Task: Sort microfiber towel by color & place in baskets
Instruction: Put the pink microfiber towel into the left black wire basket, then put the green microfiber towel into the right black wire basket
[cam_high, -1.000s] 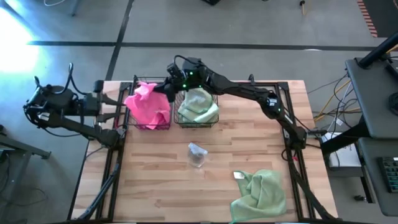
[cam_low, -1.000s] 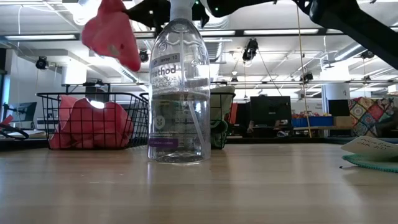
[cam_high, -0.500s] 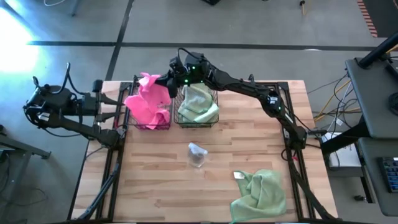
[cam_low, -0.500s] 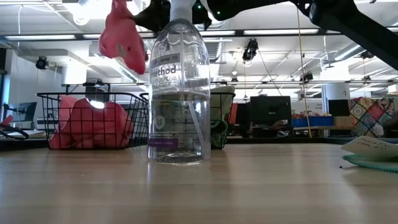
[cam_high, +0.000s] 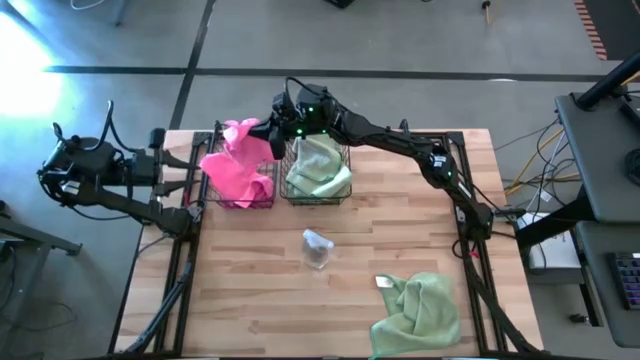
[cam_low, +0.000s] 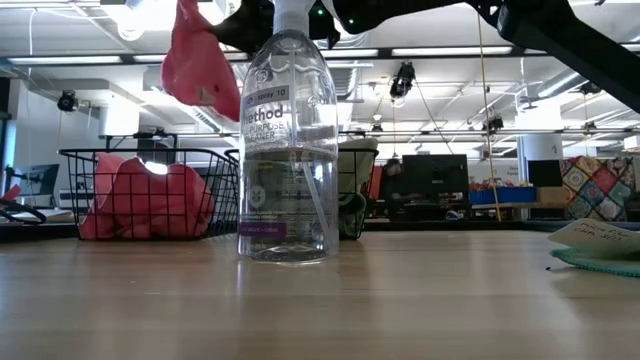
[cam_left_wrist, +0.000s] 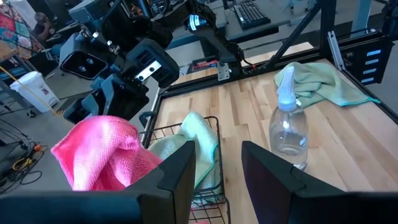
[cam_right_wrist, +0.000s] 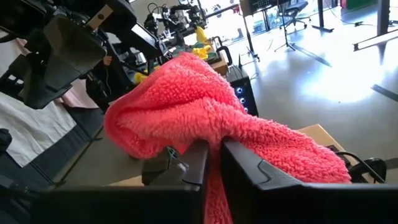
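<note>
My right gripper is shut on a hot pink towel above the far side of the left basket. That basket holds more pink towels. The right basket holds sage green towels. Another green towel lies bunched on the table near its near right corner. In the low view the held towel hangs high above the pink-filled basket. My left gripper is open and waits at the table's left edge. My right gripper pinches a bunched fold of the pink towel between its two fingers. The towel is lifted clear of the basket and hangs slack below the gripper. One layer or several, I cannot tell.
A clear spray bottle stands upright mid-table, close to the low camera. A small white card lies beside the loose green towel. Black frame tubes run along the table's left and right edges. Bare wood lies on the near left.
The pink towel held by my right gripper has swung a little toward the table's right and now hangs narrower over the left basket's far side. The gripper has stayed shut on it.
</note>
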